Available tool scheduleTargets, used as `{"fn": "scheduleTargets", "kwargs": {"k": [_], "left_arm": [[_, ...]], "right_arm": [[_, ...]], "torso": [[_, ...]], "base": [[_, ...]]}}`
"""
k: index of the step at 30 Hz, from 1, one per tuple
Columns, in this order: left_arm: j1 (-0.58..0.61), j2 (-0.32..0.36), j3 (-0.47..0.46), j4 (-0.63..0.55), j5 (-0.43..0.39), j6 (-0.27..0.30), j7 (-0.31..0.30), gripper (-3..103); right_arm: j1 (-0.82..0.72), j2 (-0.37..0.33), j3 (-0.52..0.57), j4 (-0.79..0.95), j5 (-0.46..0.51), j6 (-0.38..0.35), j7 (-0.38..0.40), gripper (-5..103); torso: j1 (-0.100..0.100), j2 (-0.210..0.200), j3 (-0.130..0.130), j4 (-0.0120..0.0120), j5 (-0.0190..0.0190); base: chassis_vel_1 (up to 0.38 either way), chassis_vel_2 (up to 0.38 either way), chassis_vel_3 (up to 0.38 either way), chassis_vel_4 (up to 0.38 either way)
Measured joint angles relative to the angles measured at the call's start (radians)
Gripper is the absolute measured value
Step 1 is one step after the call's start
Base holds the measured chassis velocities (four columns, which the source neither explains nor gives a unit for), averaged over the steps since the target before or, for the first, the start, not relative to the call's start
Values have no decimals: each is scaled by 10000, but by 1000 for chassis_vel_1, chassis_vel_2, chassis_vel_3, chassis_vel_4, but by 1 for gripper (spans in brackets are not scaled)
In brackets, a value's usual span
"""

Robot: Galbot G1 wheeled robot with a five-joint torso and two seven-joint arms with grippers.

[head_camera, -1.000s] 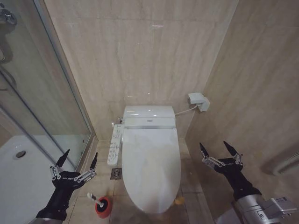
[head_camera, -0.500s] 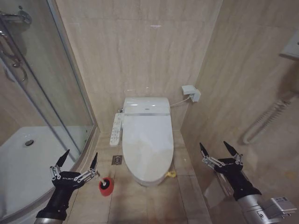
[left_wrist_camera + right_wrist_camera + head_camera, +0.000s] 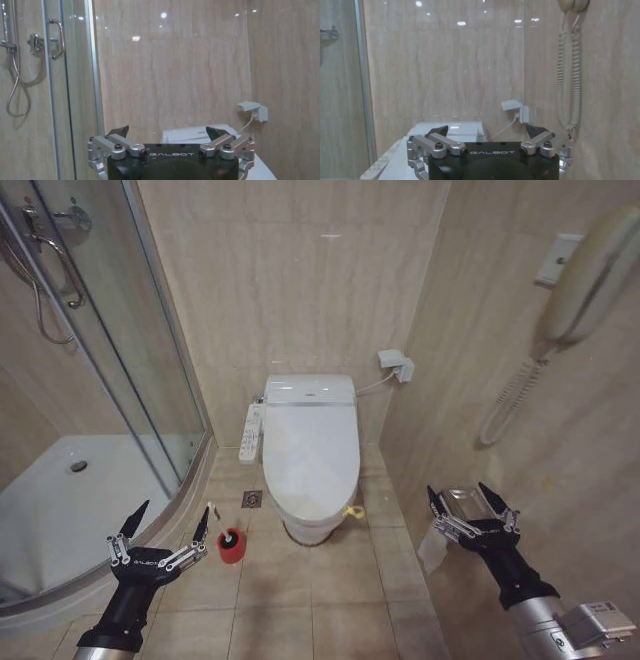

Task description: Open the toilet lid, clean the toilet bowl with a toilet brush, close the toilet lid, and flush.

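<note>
Lengthwise toward robot, toilet lid (image 3: 309,448).

Glossy white plastic toilet lid (image 3: 311,448), polished beige stone-look wall tiles (image 3: 290,280), glass shower door (image 3: 90,360)

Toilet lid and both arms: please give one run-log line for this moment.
toilet lid: closed | toilet brush: in holder | left gripper: open, idle | right gripper: open, idle

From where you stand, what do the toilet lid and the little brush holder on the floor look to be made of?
The toilet lid looks like glossy white plastic, judging by its smooth, faintly reflective top. The red holder seems plastic too, going by its bright even colour, though that is less certain. The toilet brush handle is a thin white stick.
</note>
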Motion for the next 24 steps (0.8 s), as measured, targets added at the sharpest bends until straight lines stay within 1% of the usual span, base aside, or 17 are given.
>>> {"fn": "scheduleTargets", "kwargs": {"k": [4,20,24], "left_arm": [[1,0,0,-1,0,0,0,100],[-1,0,0,0,0,0,0,100],[0,1,0,0,0,0,0,100]], "right_arm": [[0,0,0,0,0,0,0,100],[0,0,0,0,0,0,0,100],[0,0,0,0,0,0,0,100]], "torso": [[0,0,0,5,4],[6,-3,3,3,1],[7,-3,4,3,2]], "base": [[96,-89,-97,92],[-6,5,4,-5],[63,-41,-46,55]]}}
